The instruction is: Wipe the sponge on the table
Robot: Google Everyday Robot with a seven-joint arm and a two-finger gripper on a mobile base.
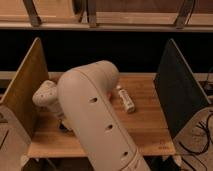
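Note:
My big white arm (95, 115) reaches from the front across the left half of the table (145, 125). Its rounded wrist (47, 95) points down near the left side panel. Below the wrist, the gripper (63, 125) shows only as a dark bit low over the table's left front; the arm covers the rest. It is shut, and I cannot tell whether it holds anything. The sponge is hidden behind the arm.
A whitish bottle (126, 99) lies on its side mid-table, right of the arm. An orange sliver (108, 95) peeks out beside the arm. A tan upright panel (25, 95) bounds the left side, a dark one (180, 90) the right. Cables (200, 140) lie off the right edge.

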